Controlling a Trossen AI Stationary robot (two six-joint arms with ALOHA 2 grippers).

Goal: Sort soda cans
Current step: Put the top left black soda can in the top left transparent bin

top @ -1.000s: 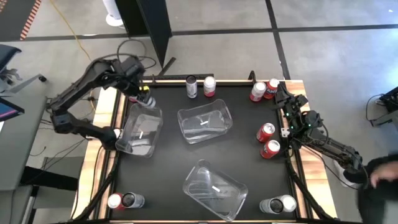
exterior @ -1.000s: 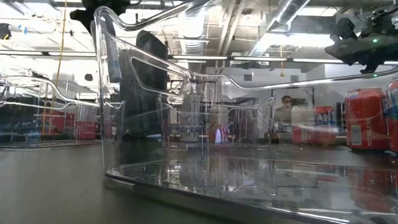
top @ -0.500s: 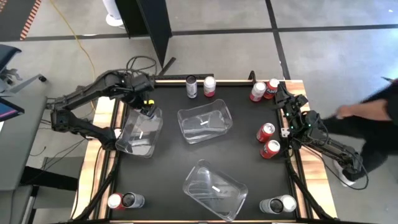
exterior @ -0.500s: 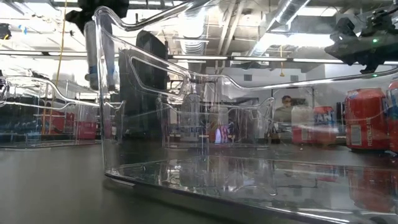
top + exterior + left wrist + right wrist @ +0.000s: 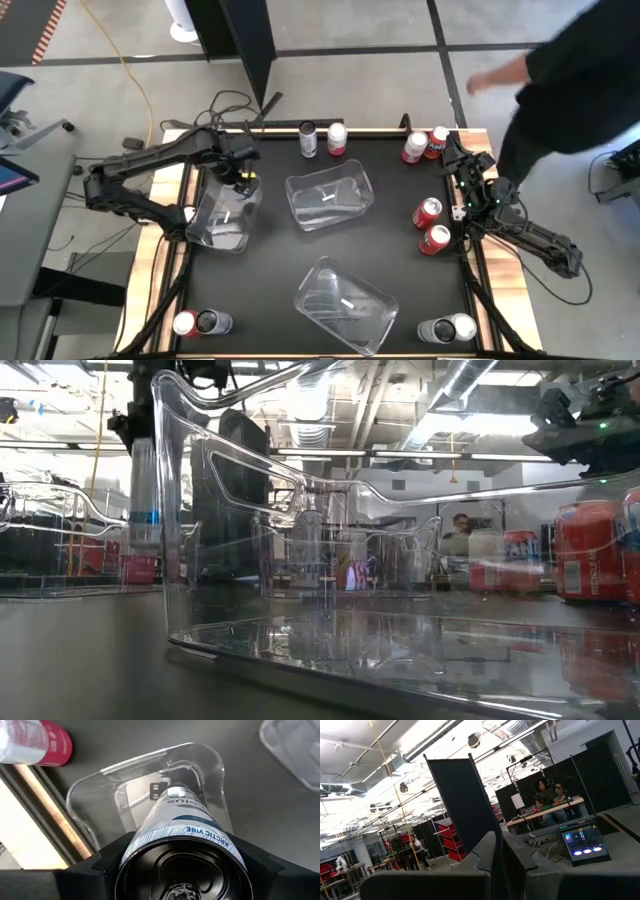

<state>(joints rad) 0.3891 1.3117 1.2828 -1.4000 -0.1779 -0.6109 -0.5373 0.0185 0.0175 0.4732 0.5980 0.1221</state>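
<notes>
Left wrist view: left end effector [image 5: 182, 870] clamped round silver-white can [image 5: 187, 827], above clear bin [image 5: 145, 780], frame centre. Likely rigid, light, slick; grip near the top. Right end effector [image 5: 498, 857] closed, empty.

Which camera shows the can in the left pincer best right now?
The left wrist view: the silver-and-blue can fills it, held over the clear bin. The low view shows it upright through the bin wall; the high view barely shows it; the right wrist view misses it.
</notes>
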